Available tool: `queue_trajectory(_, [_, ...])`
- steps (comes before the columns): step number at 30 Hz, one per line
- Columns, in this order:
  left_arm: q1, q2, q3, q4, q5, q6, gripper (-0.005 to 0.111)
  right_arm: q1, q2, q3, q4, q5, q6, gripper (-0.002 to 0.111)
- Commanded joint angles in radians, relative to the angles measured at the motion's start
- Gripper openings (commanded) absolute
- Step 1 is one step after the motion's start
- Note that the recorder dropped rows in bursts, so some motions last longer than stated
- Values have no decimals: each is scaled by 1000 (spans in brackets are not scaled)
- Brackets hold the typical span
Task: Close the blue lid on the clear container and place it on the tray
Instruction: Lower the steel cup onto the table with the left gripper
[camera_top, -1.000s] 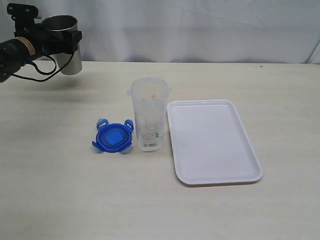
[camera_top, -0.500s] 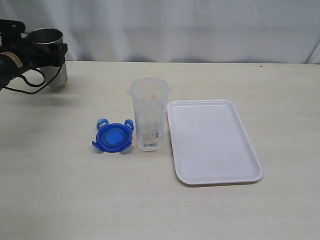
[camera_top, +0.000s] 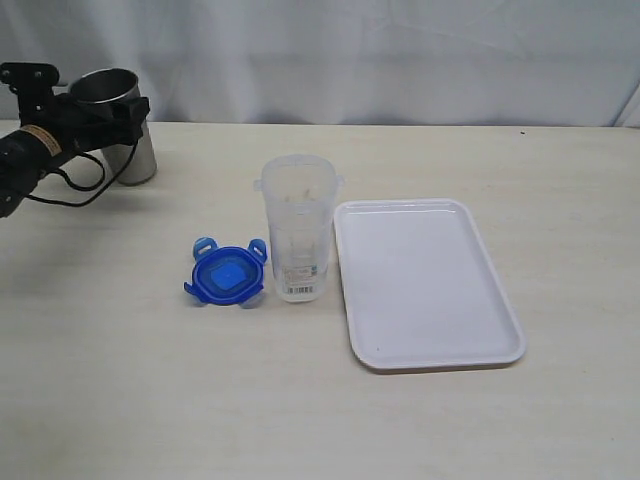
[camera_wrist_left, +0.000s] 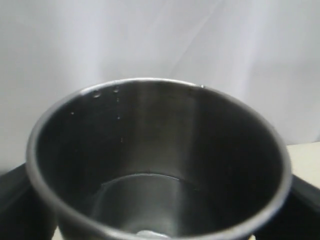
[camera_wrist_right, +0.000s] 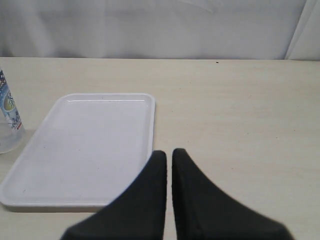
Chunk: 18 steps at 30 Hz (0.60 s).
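Note:
The clear container stands upright and uncovered in the middle of the table. The blue lid lies flat just left of its base, with its flaps spread. The white tray lies to the container's right and holds nothing. My left gripper is far off at the back left, shut around a grey steel cup. That cup fills the left wrist view. My right gripper is shut on nothing, beside the tray. It is outside the exterior view. An edge of the container shows there.
A white curtain hangs along the table's far edge. The steel cup stands upright at the back left corner, its base at or close to the tabletop.
My left gripper has carried the steel cup left and then down, so the cup sits lower, near the tabletop. The lid, container and tray have not moved.

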Motion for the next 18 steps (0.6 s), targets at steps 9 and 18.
queue_trajectory(9, [-93,-15,-108,-29,75,32,0,-7,-5,2,0,2,-5,5])
queue_trajectory(18, [-93,2,-111,-9,92,29,0,-7,-5,2,0,2,-5,5])
